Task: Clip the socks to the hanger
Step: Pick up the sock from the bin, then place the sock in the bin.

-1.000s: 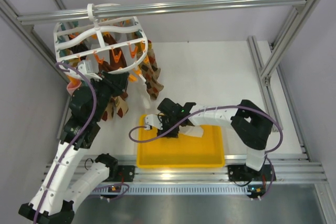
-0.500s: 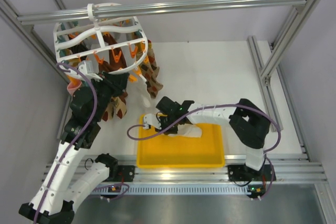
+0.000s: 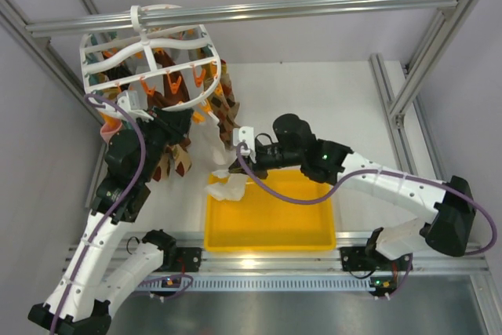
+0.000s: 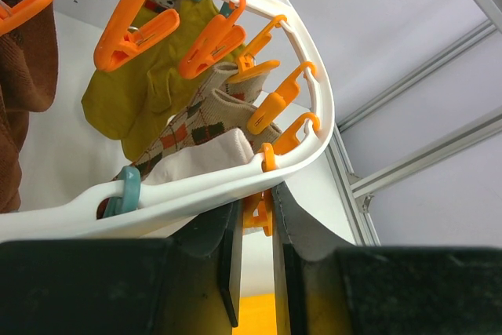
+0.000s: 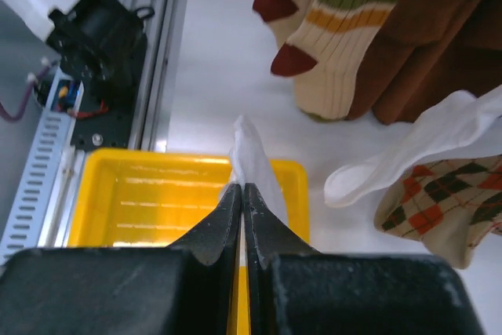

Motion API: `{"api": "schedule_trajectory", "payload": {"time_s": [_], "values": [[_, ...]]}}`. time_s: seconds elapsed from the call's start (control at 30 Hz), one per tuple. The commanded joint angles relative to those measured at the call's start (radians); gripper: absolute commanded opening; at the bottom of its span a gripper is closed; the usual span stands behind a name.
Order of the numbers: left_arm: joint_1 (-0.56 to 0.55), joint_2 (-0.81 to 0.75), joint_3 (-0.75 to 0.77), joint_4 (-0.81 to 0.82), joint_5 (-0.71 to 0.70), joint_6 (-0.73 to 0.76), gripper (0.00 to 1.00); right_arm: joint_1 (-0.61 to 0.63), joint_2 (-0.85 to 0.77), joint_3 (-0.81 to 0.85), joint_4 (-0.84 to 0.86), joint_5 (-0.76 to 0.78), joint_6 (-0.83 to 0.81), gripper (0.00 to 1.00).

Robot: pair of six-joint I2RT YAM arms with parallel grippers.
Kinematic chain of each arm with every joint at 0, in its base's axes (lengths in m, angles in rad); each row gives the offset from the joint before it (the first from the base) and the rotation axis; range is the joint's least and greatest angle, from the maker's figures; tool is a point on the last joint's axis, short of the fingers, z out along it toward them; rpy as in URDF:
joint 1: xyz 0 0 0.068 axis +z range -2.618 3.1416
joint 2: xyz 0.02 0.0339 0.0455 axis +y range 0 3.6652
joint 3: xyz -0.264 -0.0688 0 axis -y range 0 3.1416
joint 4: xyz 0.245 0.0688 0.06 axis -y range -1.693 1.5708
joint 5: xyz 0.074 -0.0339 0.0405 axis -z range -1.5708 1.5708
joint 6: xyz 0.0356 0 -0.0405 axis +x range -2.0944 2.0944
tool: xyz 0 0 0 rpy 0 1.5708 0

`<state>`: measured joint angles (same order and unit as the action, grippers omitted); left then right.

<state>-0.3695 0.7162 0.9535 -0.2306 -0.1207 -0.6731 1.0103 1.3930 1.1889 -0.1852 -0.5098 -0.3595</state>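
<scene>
The white oval hanger (image 3: 149,56) hangs at the back left with orange and teal clips. One cream-white sock (image 3: 213,140) hangs from its near rim, seen in the left wrist view (image 4: 205,159) and right wrist view (image 5: 423,147). My left gripper (image 3: 188,119) sits under the rim (image 4: 196,187), and in its own view the left gripper (image 4: 256,225) is shut on an orange clip (image 4: 260,213). My right gripper (image 3: 235,166) is shut on the second white sock (image 3: 226,187), which dangles over the tray's left corner. In its wrist view the right gripper (image 5: 241,190) pinches that sock (image 5: 255,158).
A yellow tray (image 3: 271,233) lies at the near edge between the arm bases, also in the right wrist view (image 5: 157,194). Brown, striped and argyle socks (image 3: 227,107) hang from the hanger. Aluminium frame posts (image 3: 400,92) stand on the right.
My right gripper has shut on the sock in the tray, lifted it out and swung it left toward the hanger. The left arm has stayed put on the clip.
</scene>
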Motion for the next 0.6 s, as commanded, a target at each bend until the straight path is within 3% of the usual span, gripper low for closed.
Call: {"api": "schedule_trajectory", "payload": {"time_s": [0.0,0.13,0.27,0.37,0.57], "values": [[0.011,0.015,0.011,0.059,-0.062,0.013,0.0,-0.019,-0.071,-0.031,0.212,-0.032,0.158,0.0],[0.011,0.019,0.016,0.059,-0.062,0.014,0.0,-0.048,-0.1,-0.086,0.133,-0.044,0.12,0.0],[0.011,0.019,0.008,0.059,-0.06,0.012,0.0,-0.056,-0.095,-0.166,-0.112,-0.084,-0.063,0.0],[0.011,0.017,0.005,0.06,-0.06,0.009,0.0,-0.093,-0.054,-0.213,-0.198,-0.05,-0.12,0.0],[0.011,0.022,0.008,0.06,-0.059,0.01,0.0,-0.214,-0.026,-0.278,-0.197,0.023,-0.078,0.0]]}}
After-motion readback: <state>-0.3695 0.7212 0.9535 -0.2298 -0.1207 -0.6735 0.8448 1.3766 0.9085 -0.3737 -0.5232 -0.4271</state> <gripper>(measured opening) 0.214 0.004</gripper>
